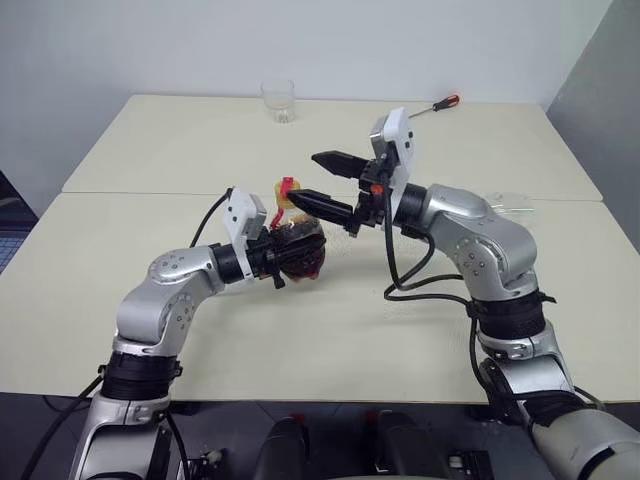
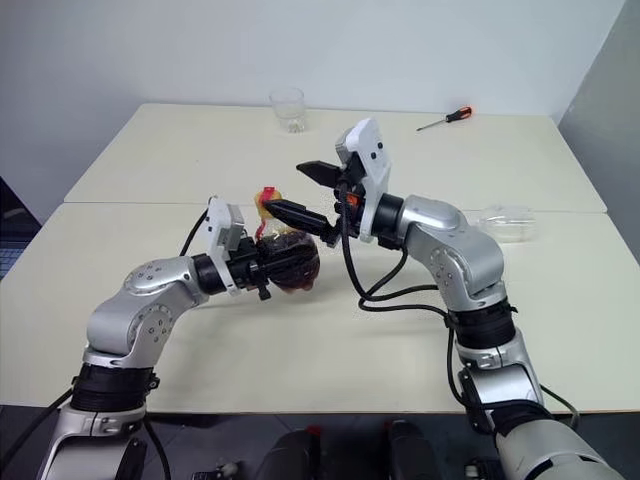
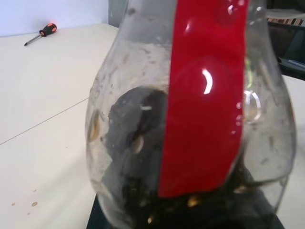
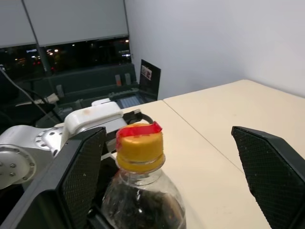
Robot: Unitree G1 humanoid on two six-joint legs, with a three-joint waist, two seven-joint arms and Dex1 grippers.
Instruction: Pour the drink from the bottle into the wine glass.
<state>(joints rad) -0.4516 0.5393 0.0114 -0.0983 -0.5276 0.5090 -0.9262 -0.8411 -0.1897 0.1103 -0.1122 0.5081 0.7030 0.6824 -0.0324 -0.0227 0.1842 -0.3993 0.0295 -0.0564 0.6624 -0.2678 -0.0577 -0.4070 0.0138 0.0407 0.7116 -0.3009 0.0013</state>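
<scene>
My left gripper (image 1: 285,256) is shut on the belly of the bottle (image 1: 298,248) and holds it just above the table, about upright. The bottle is squat and clear, with a red label (image 3: 205,95) and a yellow cap (image 4: 139,145). The dark drink (image 2: 292,262) fills its lower body. My right gripper (image 1: 303,178) reaches in from the right with its jaws open on either side of the cap; the black fingers (image 4: 83,176) stand clear of it. The wine glass is out of view as a standing stemmed glass.
A short clear tumbler (image 1: 278,100) stands at the table's far edge. A red-handled screwdriver (image 1: 440,104) lies at the far right. A clear item (image 2: 505,222) lies flat near the right edge; I cannot tell what it is. A seam (image 1: 130,192) joins the two tabletops.
</scene>
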